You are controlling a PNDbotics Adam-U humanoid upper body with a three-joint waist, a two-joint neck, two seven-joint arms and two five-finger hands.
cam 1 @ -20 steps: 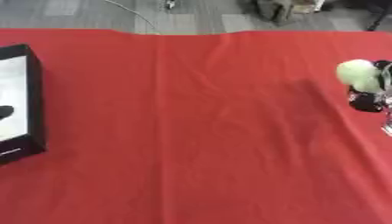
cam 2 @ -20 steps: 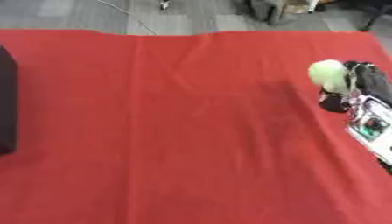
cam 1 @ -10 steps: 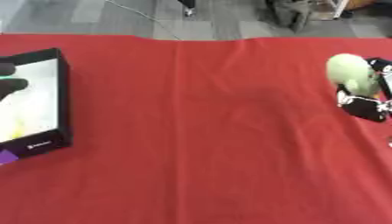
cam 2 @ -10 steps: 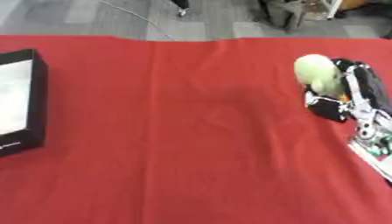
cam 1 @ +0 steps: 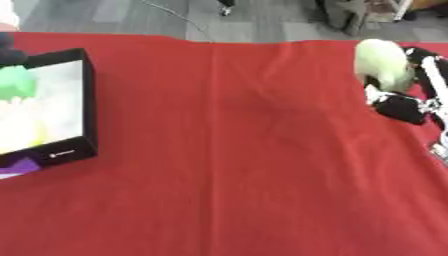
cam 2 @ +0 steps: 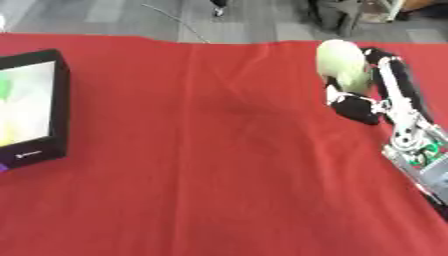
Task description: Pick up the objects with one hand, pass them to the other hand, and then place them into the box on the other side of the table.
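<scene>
The right hand point(cam 2: 372, 95) is curling its fingers and thumb around a pale green, rounded object point(cam 2: 342, 64) at the right side of the table point(cam 2: 219, 165), which is covered in red cloth. The object is sitting high in the hand, with the dark thumb wrapping beneath it and the fingers running up its far side, so most of its surface is facing the middle of the table. I cannot tell whether it is clear of the cloth or just touching it.

Holding it this way is probably leaving the inward side exposed for the other hand to take, since the task calls for a pass before placing. The left hand is only partly showing, at the left edge over the box, so the handover is not yet under way.

The box point(cam 1: 52, 112), black-walled with a pale inside, is lying at the left edge of the table, well apart from the object, with wide bare cloth between them. Its open top is facing up, ready to receive things from above. Blurred green and yellowish shapes are showing inside it; what they are I cannot say.

By my judgement the pick-up is done and the object is waiting to be carried toward the centre for the pass.
</scene>
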